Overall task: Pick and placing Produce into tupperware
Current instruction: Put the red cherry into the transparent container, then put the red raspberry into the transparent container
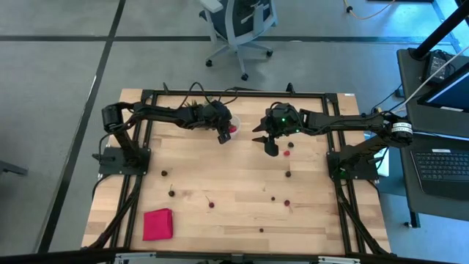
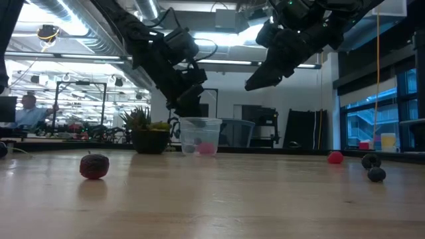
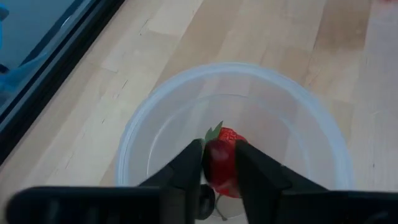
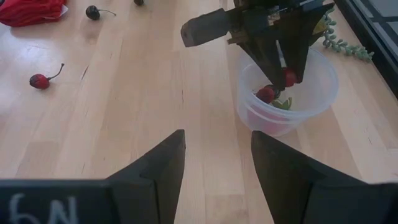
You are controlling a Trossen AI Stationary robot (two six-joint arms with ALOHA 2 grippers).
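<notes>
Left wrist view: left gripper (image 3: 219, 171) is seen over tupperware (image 3: 323, 134), a red produce piece (image 3: 222, 163) pinched between fingers | right gripper (image 4: 214, 163) is held released, empty, above bench (image 4: 130, 124) | loose produce (image 4: 39, 80) is scattered on bench

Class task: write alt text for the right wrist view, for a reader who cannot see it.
The left gripper hangs over the clear tupperware, a red fruit between its fingers and more fruit inside. In front, the right gripper is open above bare wood, with stray cherries and a red cloth beyond.
</notes>
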